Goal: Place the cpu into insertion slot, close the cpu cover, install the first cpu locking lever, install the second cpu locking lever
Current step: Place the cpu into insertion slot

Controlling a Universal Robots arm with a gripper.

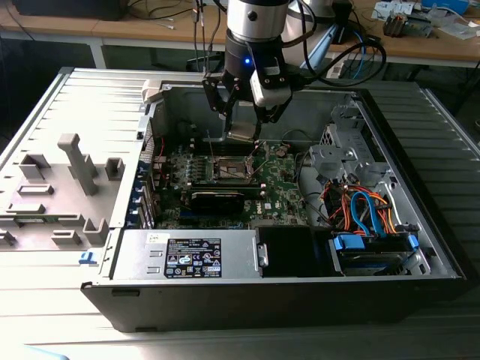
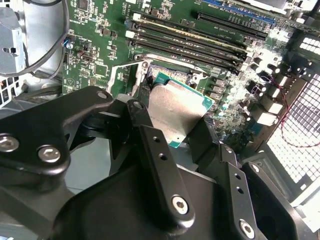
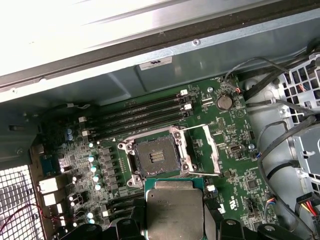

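Gripper [image 1: 244,126] hangs inside the open computer case [image 1: 300,300], over the green board [image 1: 281,191] at the case's far side in the exterior view. Its two black fingers [image 2: 150,145] are drawn in on opposite edges of the cpu [image 2: 175,112] and hold it between them, silvery face towards the wrist cameras, green edge showing along its sides. In the exterior view the cpu [image 1: 241,136] sits clear above the board, not touching it.

The socket [image 3: 156,157] lies uncovered on the board, its dark middle bare inside the silvery rim. In the first wrist view the held cpu [image 3: 175,210] shows just beside the socket, not in it; in the second wrist view it hides part of the socket [image 2: 170,72]. The cover [image 3: 211,150] is swung open and stands off to one side of the socket as a thin silvery frame; in the second wrist view it [image 2: 122,80] shows beside the cpu.

Long black memory slots [image 3: 140,115] run along the socket's other side, and a round coin battery [image 3: 224,102] sits near the cover. In the exterior view a silvery power box [image 1: 187,255] fills the near side of the case, with orange and blue cables [image 1: 364,210] towards that view's right
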